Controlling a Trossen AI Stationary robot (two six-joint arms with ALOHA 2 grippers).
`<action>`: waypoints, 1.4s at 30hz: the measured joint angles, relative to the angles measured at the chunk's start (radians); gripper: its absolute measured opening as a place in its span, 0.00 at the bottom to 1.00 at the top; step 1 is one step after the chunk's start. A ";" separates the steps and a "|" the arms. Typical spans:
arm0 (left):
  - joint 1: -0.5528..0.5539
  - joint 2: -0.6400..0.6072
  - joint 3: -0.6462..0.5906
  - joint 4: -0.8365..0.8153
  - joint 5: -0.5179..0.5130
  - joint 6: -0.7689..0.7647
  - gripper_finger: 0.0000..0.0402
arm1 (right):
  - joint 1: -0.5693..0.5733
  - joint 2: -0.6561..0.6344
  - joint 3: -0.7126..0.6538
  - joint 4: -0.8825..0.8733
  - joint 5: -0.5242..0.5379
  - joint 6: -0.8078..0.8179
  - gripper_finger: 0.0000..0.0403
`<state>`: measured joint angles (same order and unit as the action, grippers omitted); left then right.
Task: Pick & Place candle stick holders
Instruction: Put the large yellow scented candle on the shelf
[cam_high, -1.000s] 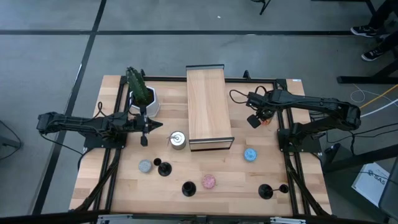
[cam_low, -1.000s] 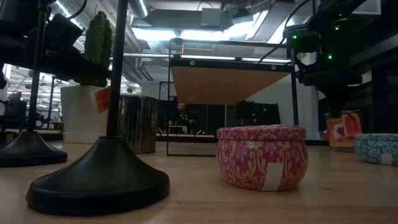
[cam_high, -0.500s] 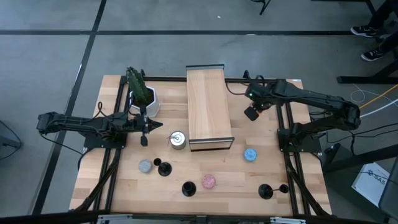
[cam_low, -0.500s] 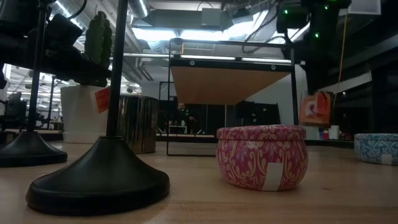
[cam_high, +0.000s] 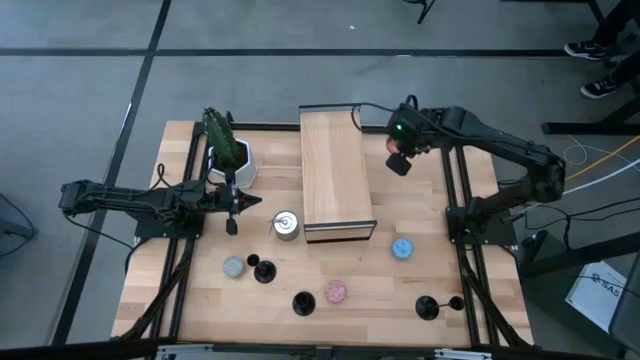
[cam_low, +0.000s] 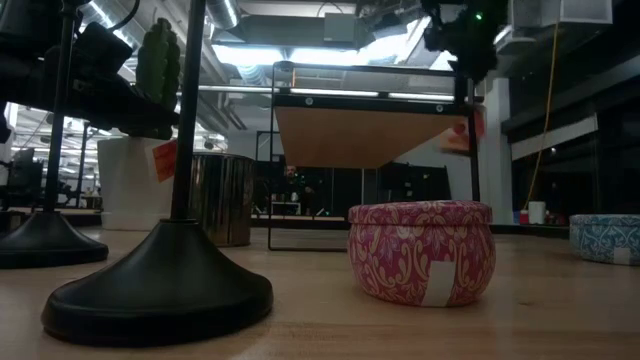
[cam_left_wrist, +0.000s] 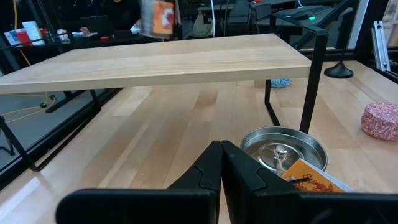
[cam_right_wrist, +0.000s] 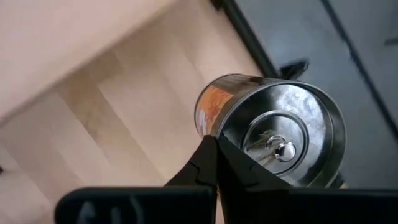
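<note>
Three black candle stick holders stand on their round bases near the table's near edge (cam_high: 263, 270), (cam_high: 303, 303), (cam_high: 427, 307); two show close in the low view (cam_low: 160, 290), (cam_low: 45, 240). My right gripper (cam_high: 399, 165) is shut on a shiny metal tin with an orange label (cam_right_wrist: 273, 134), high above the table beside the wooden riser (cam_high: 337, 170). My left gripper (cam_high: 232, 218) is shut and empty, left of a second metal tin (cam_high: 286, 225); it also shows in the left wrist view (cam_left_wrist: 221, 155). My right gripper holds the metal tin at its side wall by the orange label (cam_right_wrist: 208, 121), just below the lid's rim. The fingertips hide the exact place of contact. The tin is lifted clear of the table and tilted, its knobbed lid (cam_right_wrist: 283, 149) in view.
A cactus in a white pot (cam_high: 228, 155) stands at the far left. A grey (cam_high: 233, 266), a pink (cam_high: 335, 291) and a blue (cam_high: 402, 248) pastel tin lie among the holders. The riser spans the table's middle, with its black legs (cam_left_wrist: 311, 81).
My right gripper has risen and gone toward the table's far edge and left, toward the riser, carrying the orange-labelled tin, which is now higher above the table. My left arm has kept still.
</note>
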<state>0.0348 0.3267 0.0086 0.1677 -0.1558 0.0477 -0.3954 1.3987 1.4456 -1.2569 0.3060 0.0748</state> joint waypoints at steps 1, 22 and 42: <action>0.000 0.000 0.000 0.000 0.000 0.000 0.01 | 0.000 0.016 0.031 0.000 0.001 -0.019 0.00; 0.000 0.000 0.000 0.000 0.040 0.000 0.01 | -0.043 0.389 0.481 0.014 -0.104 -0.425 0.00; 0.000 0.000 0.000 0.000 0.068 0.000 0.01 | -0.045 0.403 0.449 0.129 -0.176 -0.503 0.00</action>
<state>0.0345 0.3268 0.0086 0.1673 -0.0879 0.0475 -0.4408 1.8015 1.8943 -1.1281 0.1303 -0.4278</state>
